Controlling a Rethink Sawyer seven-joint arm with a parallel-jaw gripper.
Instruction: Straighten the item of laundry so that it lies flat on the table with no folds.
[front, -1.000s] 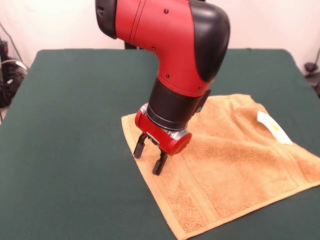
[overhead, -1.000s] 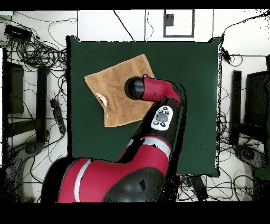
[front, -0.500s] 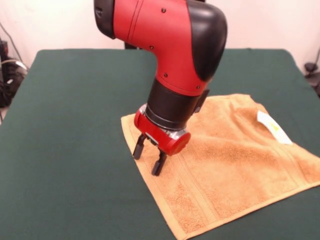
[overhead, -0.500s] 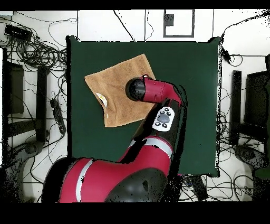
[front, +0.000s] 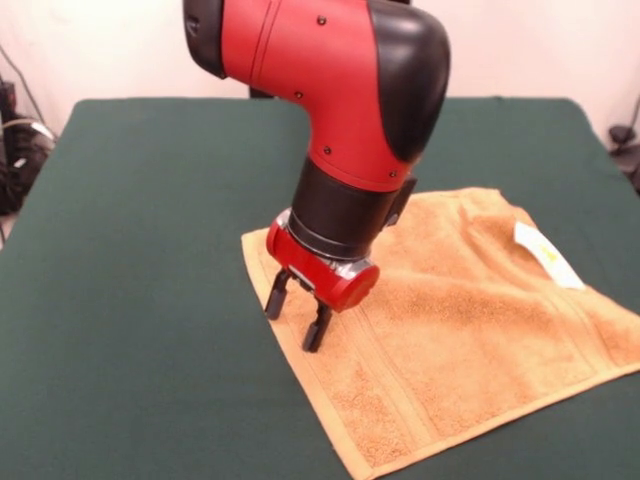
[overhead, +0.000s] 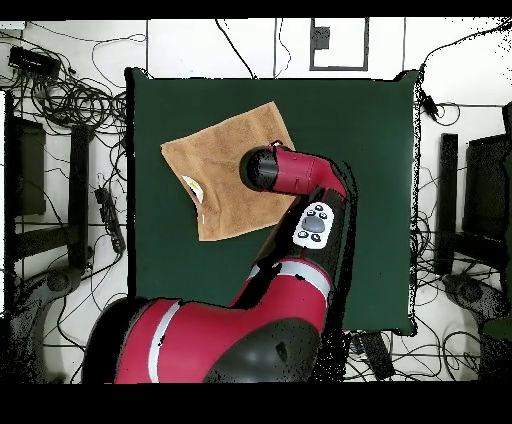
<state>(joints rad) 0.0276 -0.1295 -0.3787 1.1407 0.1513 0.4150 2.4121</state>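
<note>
The orange-tan towel (front: 470, 320) lies spread on the dark green table (front: 140, 300), right of centre in the front view, with its white care tag (front: 545, 253) near its far right side. It also shows in the overhead view (overhead: 215, 160), partly under the arm. My gripper (front: 294, 320) points down over the towel's left edge, its fingers (front: 316, 327) apart and empty, tips at or just above the cloth.
The red and black arm (overhead: 300, 180) reaches from the bottom of the overhead view across the table's middle. Cables and equipment (overhead: 70, 110) lie on the floor around the table (overhead: 370, 150).
The upper arm has drifted slightly left in the front view, but the gripper has hardly moved. The towel has not moved.
</note>
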